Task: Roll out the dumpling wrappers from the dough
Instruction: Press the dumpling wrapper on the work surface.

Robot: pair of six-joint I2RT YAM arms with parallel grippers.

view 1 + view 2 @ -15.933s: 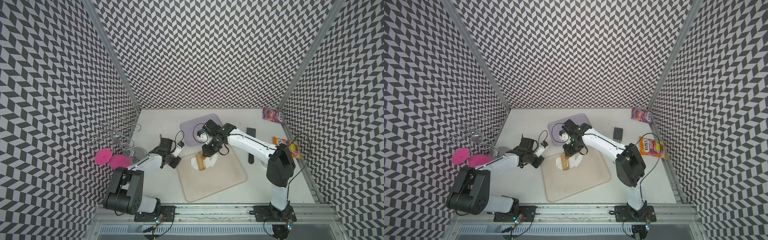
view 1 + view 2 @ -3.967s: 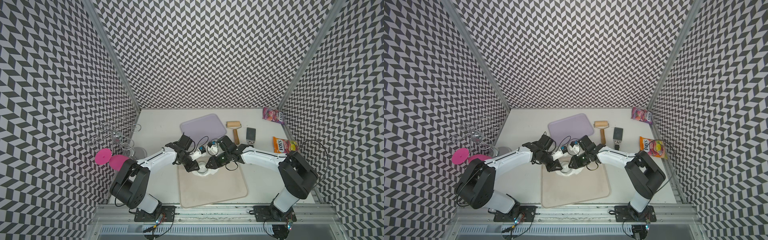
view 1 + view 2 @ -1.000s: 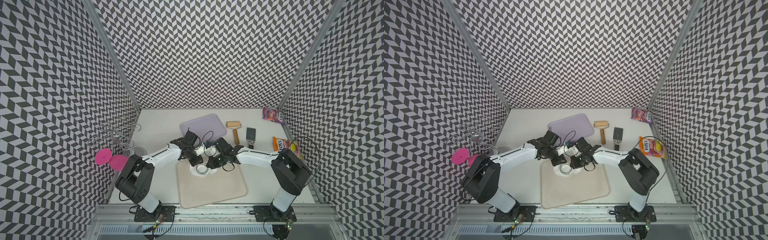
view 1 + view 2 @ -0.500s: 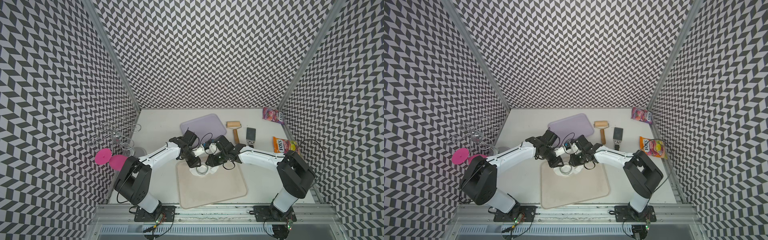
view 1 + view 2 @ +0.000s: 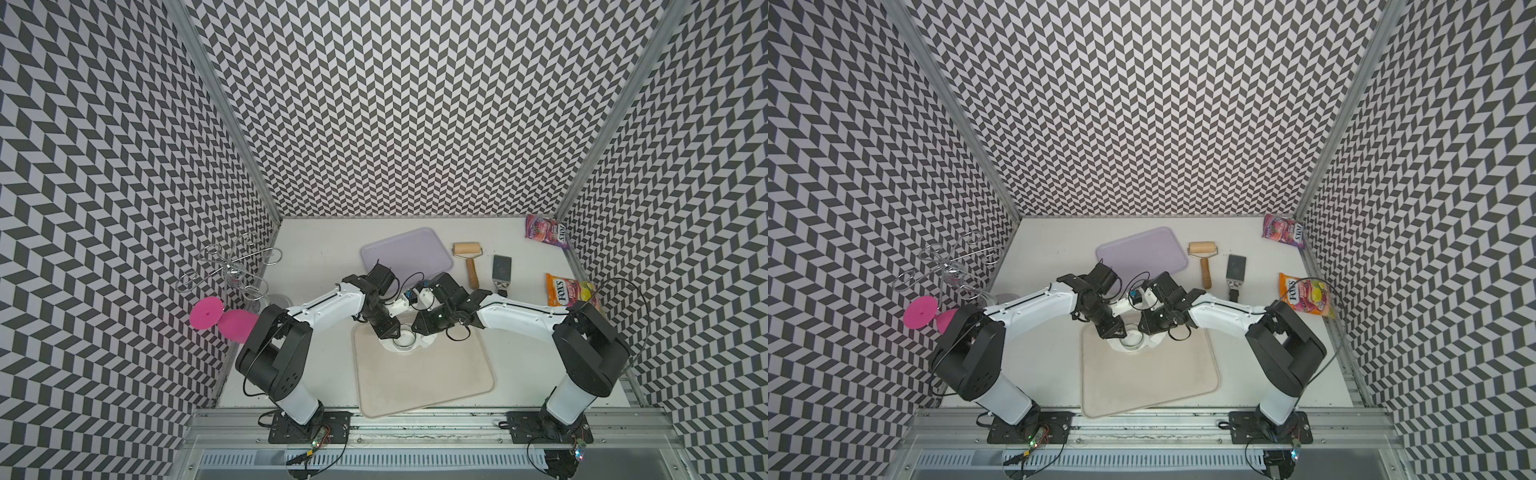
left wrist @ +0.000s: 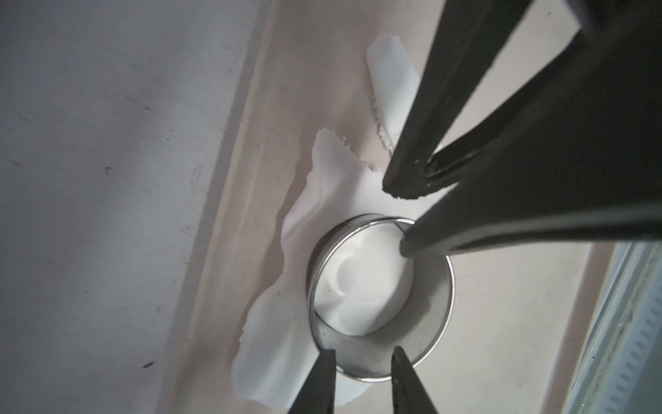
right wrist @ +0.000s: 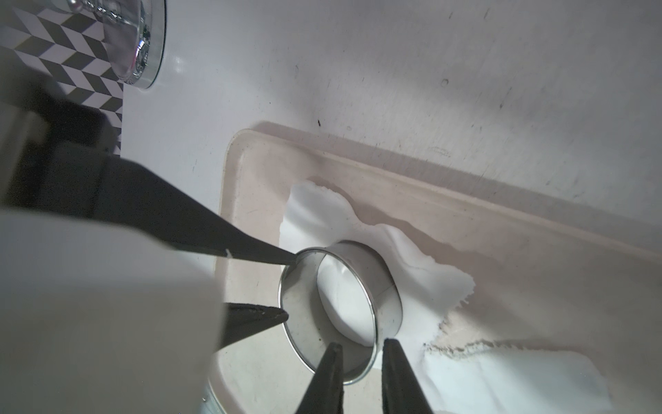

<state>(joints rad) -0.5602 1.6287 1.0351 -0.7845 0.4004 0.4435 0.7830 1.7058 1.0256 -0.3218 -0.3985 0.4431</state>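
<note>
A metal ring cutter [image 5: 404, 338] stands pressed into the ragged white dough [image 6: 283, 322] at the far end of the beige mat [image 5: 428, 382]. Inside the ring lies a round white dumpling wrapper [image 6: 361, 286], curled up at one side. My left gripper [image 6: 361, 353] is open, both tips resting at the ring's rim on its left side. My right gripper [image 7: 361, 344] is open too, one finger inside the ring and one outside, with the thin wall between them and a gap showing. Both top views show the two grippers meeting over the ring [image 5: 1133, 340].
A wooden roller [image 5: 467, 253], a lilac tray [image 5: 405, 257] and a black scraper [image 5: 501, 270] lie behind the mat. Two candy bags [image 5: 569, 291] sit at the right edge. A wire rack [image 5: 232, 270] and pink discs [image 5: 208, 313] stand at the left wall.
Both grippers have stayed at the ring over the last second, shifting only slightly. Sixteen seconds ago the right gripper held the roller on the dough; the roller now lies behind the mat.
</note>
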